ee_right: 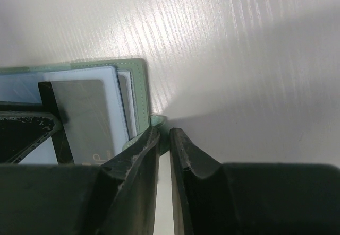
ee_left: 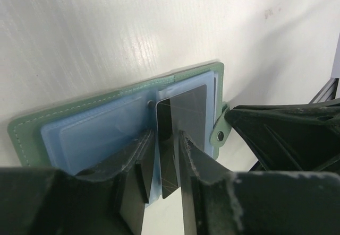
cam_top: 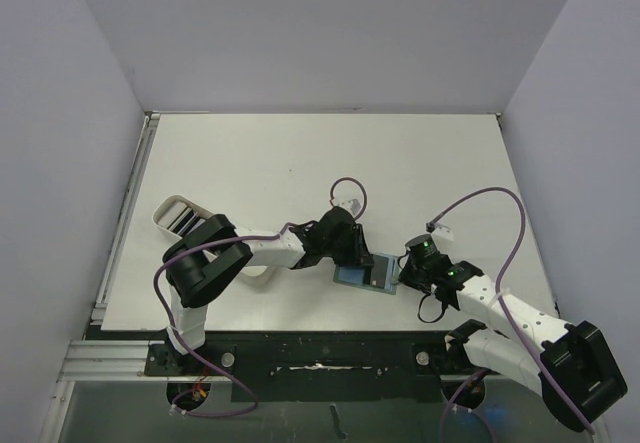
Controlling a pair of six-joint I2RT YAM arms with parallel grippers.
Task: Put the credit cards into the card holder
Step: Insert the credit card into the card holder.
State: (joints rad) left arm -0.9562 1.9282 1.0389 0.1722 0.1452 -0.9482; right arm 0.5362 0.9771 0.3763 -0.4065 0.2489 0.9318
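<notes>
White ribbed plastic forms the desk (cam_top: 300, 163) on which everything lies. A white tray (cam_top: 175, 213) sits well to the left of the left gripper (ee_left: 166, 137), beside that arm's elbow; what it contains is too small to tell.

The card holder (ee_left: 101, 110) lies open and flat directly below the left gripper and just left of the right gripper (ee_right: 163, 131). Its sage-green outer side is against the desk and its pale blue slotted pockets face up.

The left gripper is slightly open over a dark credit card (ee_left: 183, 110). The card lies flat below the fingers, and its far end is among the blue pockets on the half of the holder nearest the right gripper.

The holder's green snap tab (ee_left: 219, 134) sticks out toward the right gripper. That gripper's fingers are nearly together, and in the right wrist view the tab is pinched between their tips. The two grippers are close together, with only the holder's outer edge between them.
</notes>
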